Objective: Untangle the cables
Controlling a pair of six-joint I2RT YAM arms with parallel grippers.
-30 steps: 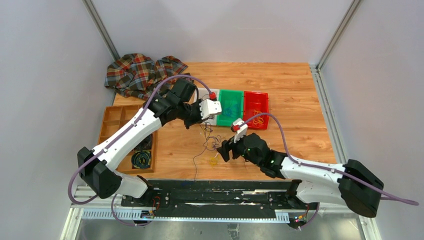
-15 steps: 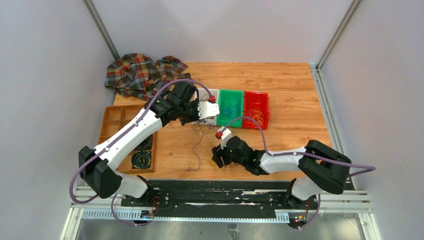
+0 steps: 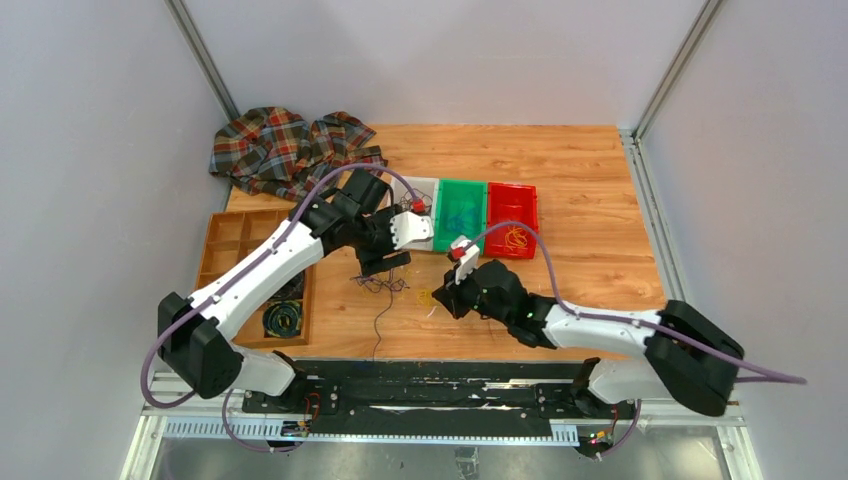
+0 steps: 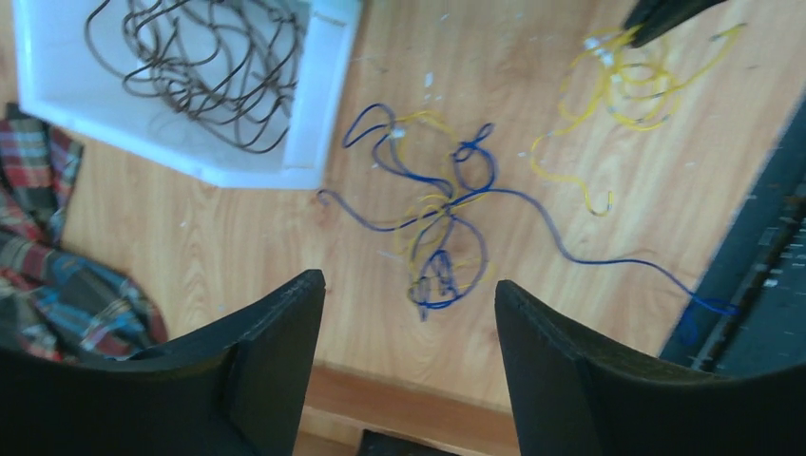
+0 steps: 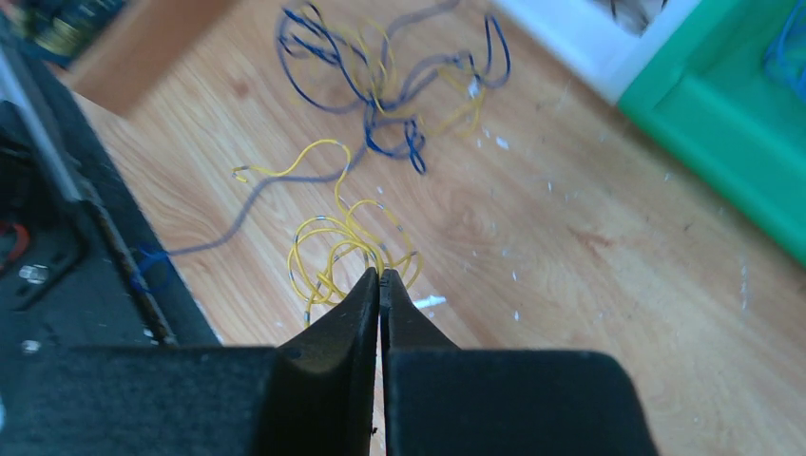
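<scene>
Sorting looked partly done: dark cables [image 4: 190,76] lay in the white bin [image 4: 318,114], blue ones showed faintly in the green bin [image 3: 463,184], and yellow ones sat in the red bin [image 3: 512,188]. On the table [image 3: 600,200] between the arms, a knot of blue and yellow cables [image 4: 442,223] lay unseparated, directly beneath the left gripper [image 4: 407,285], whose jaws stood spread and empty. Just beside the knot, the right gripper [image 5: 380,277] was pressed together on a loop of the loose yellow cable [image 5: 328,252], seemingly free of the knot. That knot looked to be the main work left.
</scene>
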